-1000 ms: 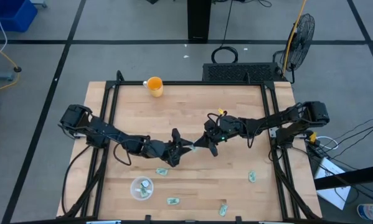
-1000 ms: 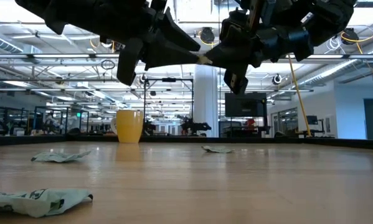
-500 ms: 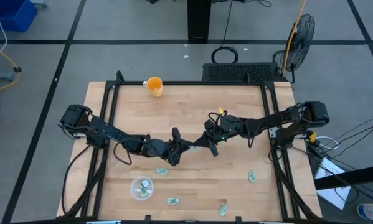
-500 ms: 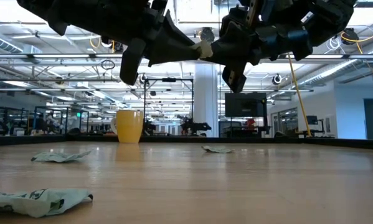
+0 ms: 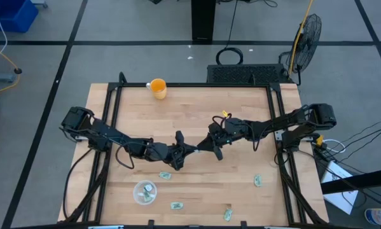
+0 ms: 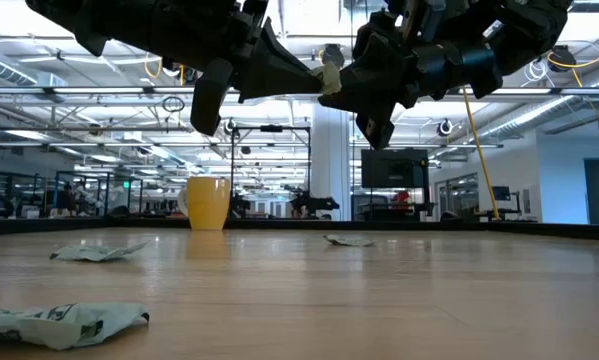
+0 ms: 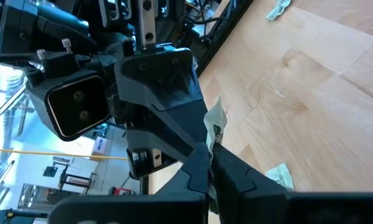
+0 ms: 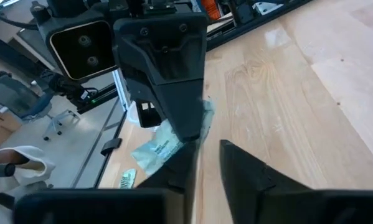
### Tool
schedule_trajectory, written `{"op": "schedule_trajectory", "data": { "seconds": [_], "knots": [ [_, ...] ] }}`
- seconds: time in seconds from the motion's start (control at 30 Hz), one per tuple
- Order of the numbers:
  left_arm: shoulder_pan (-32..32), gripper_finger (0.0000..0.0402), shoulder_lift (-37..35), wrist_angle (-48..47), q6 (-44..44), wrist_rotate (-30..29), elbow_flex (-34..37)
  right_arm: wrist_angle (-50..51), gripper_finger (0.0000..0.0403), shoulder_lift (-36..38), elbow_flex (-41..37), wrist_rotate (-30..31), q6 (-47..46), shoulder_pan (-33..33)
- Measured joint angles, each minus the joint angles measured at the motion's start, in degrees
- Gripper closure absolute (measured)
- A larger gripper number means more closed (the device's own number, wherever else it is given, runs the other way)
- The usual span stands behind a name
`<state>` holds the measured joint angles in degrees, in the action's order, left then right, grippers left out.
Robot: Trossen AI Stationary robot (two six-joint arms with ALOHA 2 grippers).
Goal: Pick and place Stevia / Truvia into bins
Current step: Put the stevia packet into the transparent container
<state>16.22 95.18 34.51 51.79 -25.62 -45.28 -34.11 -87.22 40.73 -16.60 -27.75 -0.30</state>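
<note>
**Sachet passes from right gripper to left above mid-table**

The left gripper (image 5: 189, 150) is pinched on a small green-and-white paper sachet (image 6: 329, 79), its dark fingers (image 7: 226, 171) pressed together on the packet's lower edge. A second ago these fingers stood spread on either side of the sachet; half a second ago they were partly drawn in; now they are clamped. The right gripper (image 5: 201, 147) meets it tip to tip. Its fingers (image 8: 251, 171), which were tight on the same sachet in both earlier pictures, now stand slightly apart in the right wrist view, though one of them lies against the packet's side. Whether the right one has fully let go cannot be told. The sachet hangs in the air between the two arms, high above the wooden table (image 5: 196, 108), roughly at its middle, and has hardly shifted from a second ago.

Both arms reach inward from their bases at the left and right table edges, in much the same pose as before.

Near the front-left of the table stands the small round clear plastic cup (image 5: 144, 192), holding sachets already. Loose sachets lie around it: one just beyond the cup (image 5: 165, 175), one to its right near the front edge (image 5: 176, 205), another further right (image 5: 228, 214), and one well to the right (image 5: 257, 181). None of these has moved. A yellow mug (image 5: 158, 88) stands at the far edge, left of centre.
</note>
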Motion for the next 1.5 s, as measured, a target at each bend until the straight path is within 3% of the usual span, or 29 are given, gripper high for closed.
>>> {"op": "schedule_trajectory", "data": {
  "seconds": [0.17,0.43,0.53,0.63,0.8,0.87,1.0,1.1,1.3,1.5],
  "knots": [
    [1.7,0.0385,0.0,0.3,2.0,-4.8,0.0,-1.6,0.0287,0.0,0.0,0.2,0.0,0.0],
    [10.0,0.0383,-1.6,-5.2,2.8,-24.7,0.1,-2.2,0.0262,2.1,-0.1,-0.1,0.2,-0.1],
    [14.8,0.0387,-2.8,-11.7,-3.3,-31.7,0.0,-1.2,0.0264,3.2,0.0,-0.2,0.3,-0.1],
    [20.1,0.0395,-4.4,-21.6,-17.7,-34.3,0.1,1.0,0.0265,3.8,0.0,-0.2,0.4,-0.1],
    [28.2,0.0385,-8.7,-33.4,-43.6,-29.8,0.1,3.5,0.0264,3.8,0.0,-0.2,0.6,-0.1],
    [30.2,0.0392,-10.8,-37.6,-52.8,-24.0,0.0,4.9,0.0265,3.8,0.0,-0.2,1.2,-0.1],
    [32.4,0.0392,-14.8,-46.9,-72.4,-6.1,0.0,5.4,0.0264,3.8,0.0,-0.2,1.9,-0.1],
    [32.7,0.0388,-16.7,-52.3,-84.1,1.7,0.0,5.5,0.0264,3.8,0.0,-0.1,2.1,-0.1],
    [32.7,0.0392,-16.2,-60.0,-100.3,14.5,0.0,5.7,0.0267,3.8,0.0,-0.1,2.5,-0.1],
    [32.1,0.0364,-13.6,-64.4,-107.4,17.2,0.1,6.4,0.0265,3.8,0.0,-0.1,4.9,-0.1]
  ]
}}
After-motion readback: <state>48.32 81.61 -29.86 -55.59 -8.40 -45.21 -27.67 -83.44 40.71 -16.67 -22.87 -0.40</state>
